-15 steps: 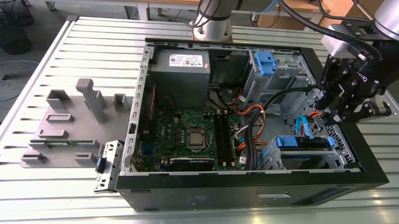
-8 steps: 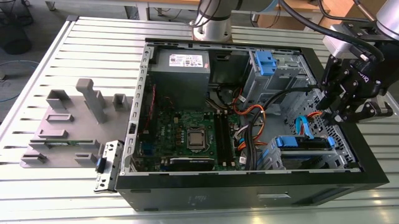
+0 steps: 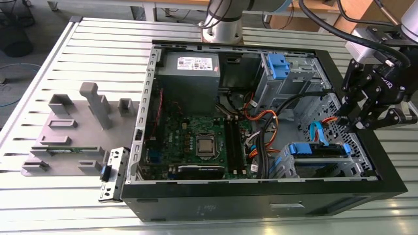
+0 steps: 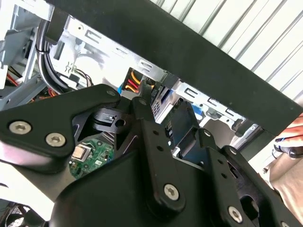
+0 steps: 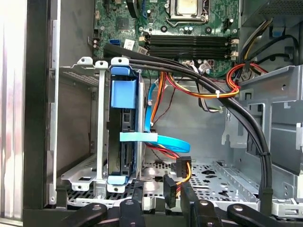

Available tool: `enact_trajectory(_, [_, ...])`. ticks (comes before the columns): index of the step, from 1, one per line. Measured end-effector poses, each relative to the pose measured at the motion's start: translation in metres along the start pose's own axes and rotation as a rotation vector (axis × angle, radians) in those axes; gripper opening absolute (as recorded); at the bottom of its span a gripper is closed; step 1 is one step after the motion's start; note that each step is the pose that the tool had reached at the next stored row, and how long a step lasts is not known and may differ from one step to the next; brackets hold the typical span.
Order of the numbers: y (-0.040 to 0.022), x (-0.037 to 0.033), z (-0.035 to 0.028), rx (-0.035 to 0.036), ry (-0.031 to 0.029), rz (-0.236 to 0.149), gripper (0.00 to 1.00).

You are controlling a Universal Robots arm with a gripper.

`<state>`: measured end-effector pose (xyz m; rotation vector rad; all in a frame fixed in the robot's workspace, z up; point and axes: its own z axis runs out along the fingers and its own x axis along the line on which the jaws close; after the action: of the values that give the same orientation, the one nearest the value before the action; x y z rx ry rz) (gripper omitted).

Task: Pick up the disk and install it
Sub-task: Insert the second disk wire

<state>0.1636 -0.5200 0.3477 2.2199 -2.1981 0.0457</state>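
Nearest you in the exterior view, at 6 o'clock, is the black wall of the open computer case [image 3: 261, 200]. It lies on its side on a slatted aluminium table [image 3: 98, 49].

Just past that wall, at about 4 o'clock, the disk [image 3: 316, 149] sits in the metal drive cage [image 3: 326, 169] with its blue carrier showing. In the first wrist view the disk [image 5: 125, 137] stands on edge between the cage rails, and a blue ribbon cable [image 5: 165, 139] curls out beside it.

The gripper [image 3: 358, 125] hangs at 3 o'clock, over the case rim and just above the cage. It is near the disk but apart from it. It is partly open.

At the centre of the case lies the green motherboard [image 3: 196, 132] with its bare processor [image 3: 205, 145]. The grey power supply [image 3: 189, 68] is beyond it, toward 12 o'clock.

A grey moulded fixture [image 3: 72, 132] rests on the slats at 9 o'clock, well apart from the case.

Farthest off, the arm's base [image 3: 222, 24] stands on the table at 12 o'clock. A strip of grey floor [image 3: 19, 63] runs past the table edge at 10 o'clock.
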Motion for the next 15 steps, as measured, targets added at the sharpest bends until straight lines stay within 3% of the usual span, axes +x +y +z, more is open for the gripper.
enact_trajectory(15, [-0.0009, -0.0001, 0.0024, 0.0000, 0.0000, 0.000, 0.44])
